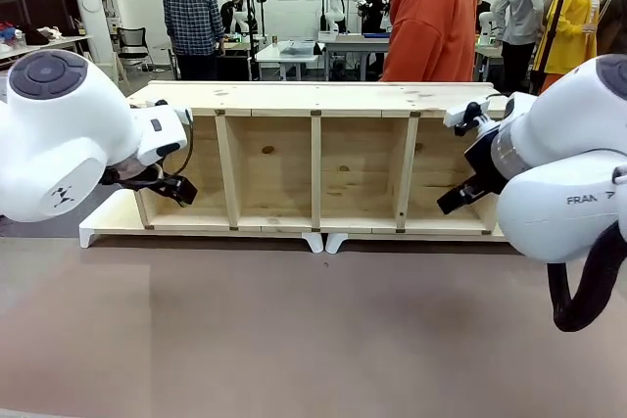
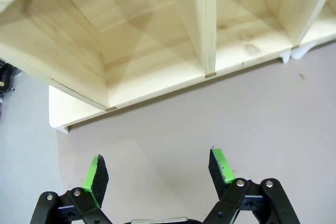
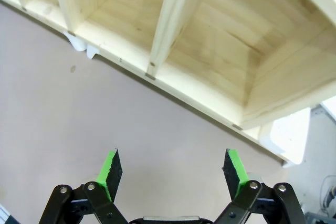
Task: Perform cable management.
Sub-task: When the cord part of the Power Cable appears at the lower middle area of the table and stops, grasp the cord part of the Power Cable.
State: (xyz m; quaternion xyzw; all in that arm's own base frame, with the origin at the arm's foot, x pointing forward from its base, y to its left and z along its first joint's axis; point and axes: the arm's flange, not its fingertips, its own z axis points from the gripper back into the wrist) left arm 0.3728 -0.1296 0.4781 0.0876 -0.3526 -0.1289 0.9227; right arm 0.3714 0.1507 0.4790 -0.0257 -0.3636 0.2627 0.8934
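No cable can be seen on the table. A long wooden shelf (image 1: 313, 154) with several open compartments lies along the far side of the table. My left gripper (image 1: 181, 188) hangs in front of the shelf's left end compartment, and in the left wrist view it (image 2: 160, 171) stands open over the bare brown tabletop with nothing between its green pads. My right gripper (image 1: 453, 201) is at the mouth of the right end compartment. In the right wrist view it (image 3: 173, 169) is open too, holding nothing, a little short of the shelf's (image 3: 210, 51) lower board.
A person in an orange hoodie (image 1: 431, 17) stands right behind the shelf. The shelf rests on white feet (image 1: 313, 240) at its front edge. Brown tabletop (image 1: 294, 330) stretches from the shelf to the near edge. Other people and tables are farther back.
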